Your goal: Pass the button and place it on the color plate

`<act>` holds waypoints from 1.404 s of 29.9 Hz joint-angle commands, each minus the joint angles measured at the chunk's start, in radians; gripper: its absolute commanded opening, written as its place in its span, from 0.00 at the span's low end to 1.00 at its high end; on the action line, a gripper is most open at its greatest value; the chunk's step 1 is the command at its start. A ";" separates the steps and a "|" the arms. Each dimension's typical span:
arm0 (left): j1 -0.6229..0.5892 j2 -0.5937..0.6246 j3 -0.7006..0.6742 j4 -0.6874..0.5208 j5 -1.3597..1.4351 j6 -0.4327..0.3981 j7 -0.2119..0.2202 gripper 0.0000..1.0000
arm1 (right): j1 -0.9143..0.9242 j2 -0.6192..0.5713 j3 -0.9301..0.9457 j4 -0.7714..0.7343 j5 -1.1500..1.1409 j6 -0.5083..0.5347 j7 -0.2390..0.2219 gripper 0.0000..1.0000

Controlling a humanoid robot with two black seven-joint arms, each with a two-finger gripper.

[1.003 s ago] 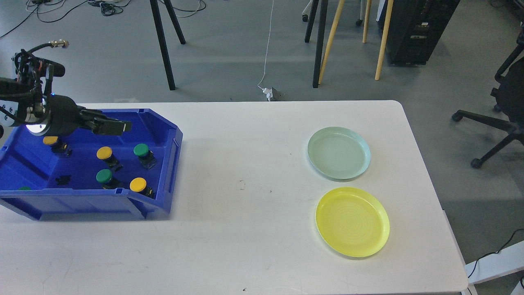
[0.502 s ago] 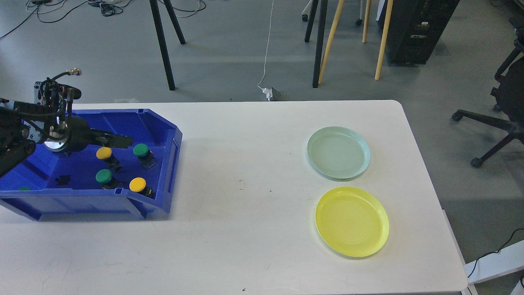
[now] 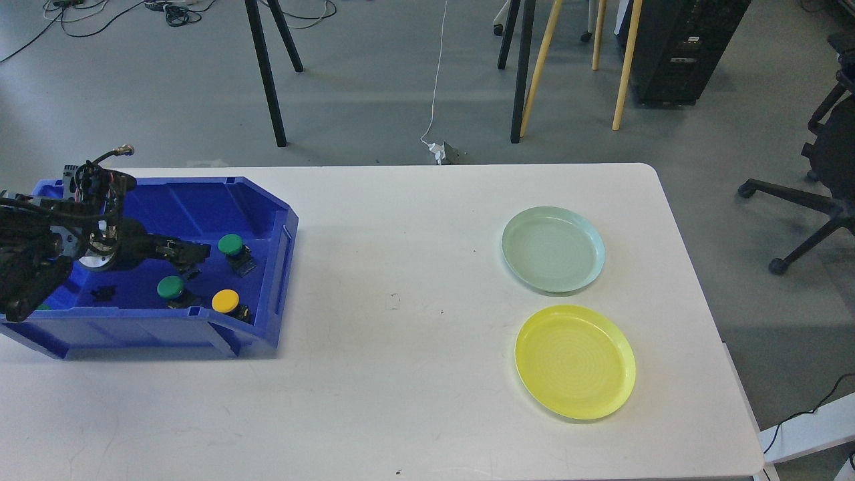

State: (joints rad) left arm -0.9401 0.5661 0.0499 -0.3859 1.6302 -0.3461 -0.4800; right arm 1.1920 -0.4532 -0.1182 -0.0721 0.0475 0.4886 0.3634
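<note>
Blue bin holds green button, yellow button; left tool grip unclear.

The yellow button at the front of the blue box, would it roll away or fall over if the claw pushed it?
The yellow button has a wide round cap on a smaller dark base, so it looks top-heavy and would probably tip rather than slide neatly. It already seems to lean. The cap looks smooth, so it may slip. It looks small and light, and the blue box wall would likely stop it.
</note>
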 commanded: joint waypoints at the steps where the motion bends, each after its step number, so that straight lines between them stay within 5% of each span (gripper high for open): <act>1: 0.000 -0.038 0.053 0.085 -0.009 0.027 -0.009 0.88 | 0.000 0.001 0.000 0.000 0.000 0.000 0.000 0.99; 12: 0.000 -0.071 0.065 0.140 -0.009 0.025 -0.009 0.75 | 0.000 0.002 0.000 0.000 0.000 0.000 0.000 0.99; 31: -0.008 -0.063 0.084 0.131 -0.004 -0.025 -0.009 0.26 | -0.015 0.008 -0.027 0.000 -0.001 0.000 0.002 0.99; 42: -0.039 0.014 0.081 0.125 -0.007 -0.079 -0.009 0.26 | -0.023 0.074 -0.040 0.002 -0.008 0.000 0.000 0.99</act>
State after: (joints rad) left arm -0.9707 0.5399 0.1324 -0.2566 1.6213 -0.4015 -0.4891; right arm 1.1706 -0.4090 -0.1572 -0.0722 0.0459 0.4887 0.3643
